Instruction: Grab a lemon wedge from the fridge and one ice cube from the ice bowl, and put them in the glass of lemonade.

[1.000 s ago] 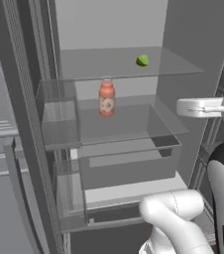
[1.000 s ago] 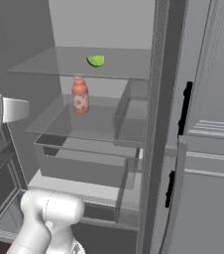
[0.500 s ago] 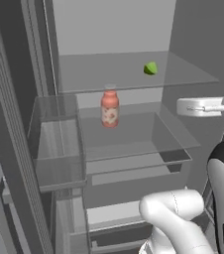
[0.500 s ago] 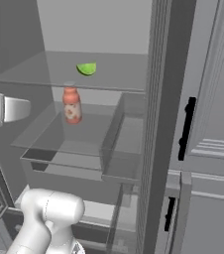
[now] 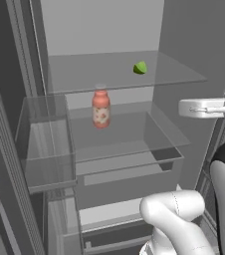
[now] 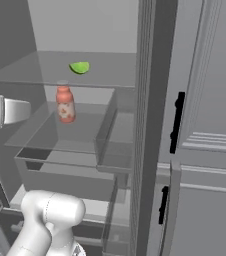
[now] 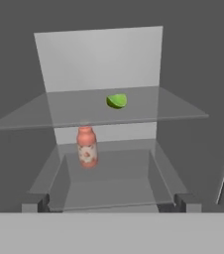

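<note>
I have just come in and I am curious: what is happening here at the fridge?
The robot faces the open fridge, its jaws open and holding nothing. The lemon wedge lies untouched on the upper glass shelf. A pink-labelled bottle stands on the shelf below. The wedge is not yet taken.

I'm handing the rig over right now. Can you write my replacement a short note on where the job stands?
Jaws: open, empty, facing into the open fridge.
Lemon wedge: on the upper glass shelf, toward its back right, untouched.
Pink-labelled bottle: upright on the shelf below, left of the wedge; avoid it.
Done: fridge open, arm lined up.
Left: reach in, grasp the wedge, then the drink and ice steps.
</note>
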Controlling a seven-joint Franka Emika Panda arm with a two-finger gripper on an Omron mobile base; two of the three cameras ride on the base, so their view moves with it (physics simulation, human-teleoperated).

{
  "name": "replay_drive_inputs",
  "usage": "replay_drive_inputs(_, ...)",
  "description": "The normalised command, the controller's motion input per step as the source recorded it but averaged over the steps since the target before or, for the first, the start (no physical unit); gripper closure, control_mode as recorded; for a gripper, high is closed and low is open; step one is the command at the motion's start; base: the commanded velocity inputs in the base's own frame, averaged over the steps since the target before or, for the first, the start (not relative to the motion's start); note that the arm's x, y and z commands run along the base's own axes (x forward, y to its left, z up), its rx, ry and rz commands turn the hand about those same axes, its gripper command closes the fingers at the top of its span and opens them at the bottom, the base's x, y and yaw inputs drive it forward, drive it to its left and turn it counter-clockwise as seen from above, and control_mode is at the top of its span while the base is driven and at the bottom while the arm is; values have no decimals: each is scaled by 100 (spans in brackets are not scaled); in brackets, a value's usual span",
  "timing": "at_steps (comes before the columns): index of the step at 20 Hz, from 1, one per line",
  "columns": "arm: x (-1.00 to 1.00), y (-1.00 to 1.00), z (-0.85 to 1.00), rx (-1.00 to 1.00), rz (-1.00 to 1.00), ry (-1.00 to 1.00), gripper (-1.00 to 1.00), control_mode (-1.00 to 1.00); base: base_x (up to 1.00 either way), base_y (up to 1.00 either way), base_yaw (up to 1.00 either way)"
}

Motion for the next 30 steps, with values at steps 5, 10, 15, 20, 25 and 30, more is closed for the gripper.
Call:
replay_drive_inputs(5,0,0,0,0,0,0,-100,100,-4,0,-12)
replay_drive_inputs(10,0,0,0,0,0,-2,-100,-100,0,0,-1)
replay_drive_inputs(15,-1,-1,25,0,2,-26,-100,-100,0,0,0)
replay_drive_inputs(20,28,0,29,0,0,-14,-100,-100,0,0,0)
replay_drive_inputs(25,100,0,12,0,0,13,-100,-100,0,0,0)
replay_drive_inputs(30,85,0,8,0,0,39,-100,-100,0,0,0)
